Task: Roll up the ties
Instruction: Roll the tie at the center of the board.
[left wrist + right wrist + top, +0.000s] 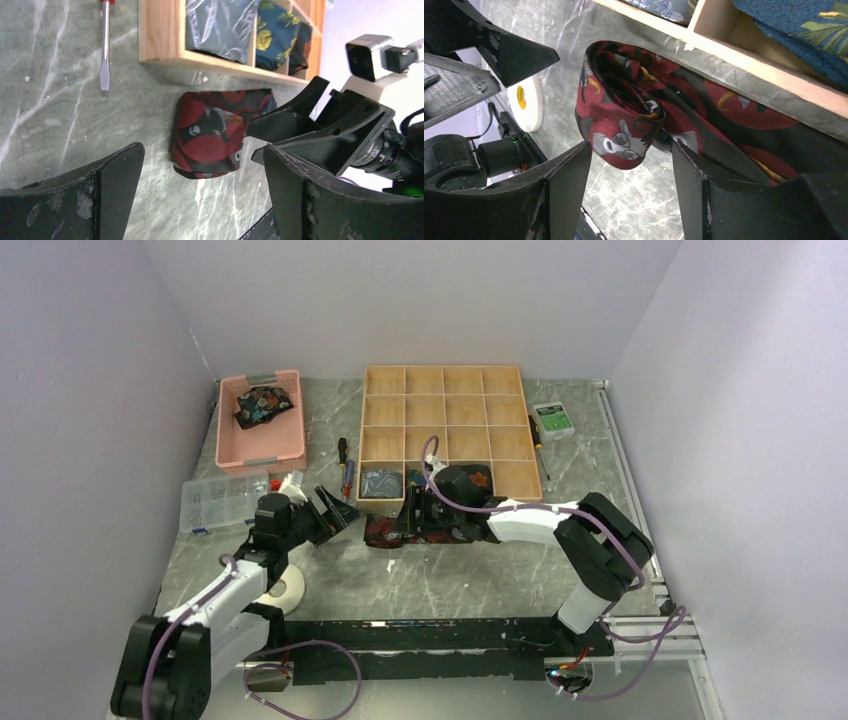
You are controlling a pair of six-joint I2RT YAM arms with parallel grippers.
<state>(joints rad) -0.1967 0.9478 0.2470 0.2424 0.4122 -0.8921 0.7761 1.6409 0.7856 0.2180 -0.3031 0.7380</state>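
Clearances round the rolled tie (207, 135), top view, dial centred on it
12 o'clock: wooden tray (444, 368), front wall just beside, no passage. 3 o'clock: right gripper (630, 149), jaws apart astride the roll, blocks that side. 9 o'clock: left gripper (338, 510), jaws wide, near; narrow gap. 11 o'clock: screwdrivers (346, 475). 8 o'clock: tape roll (290, 590). 6 o'clock: table (450, 580) free up to black rail (430, 625).

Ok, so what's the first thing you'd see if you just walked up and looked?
The dark red rolled tie lies on the table, just in front of the wooden tray. The right gripper straddles it, and the open left gripper faces it. Next you'd spot the other rolled ties tucked into the tray's near compartments.
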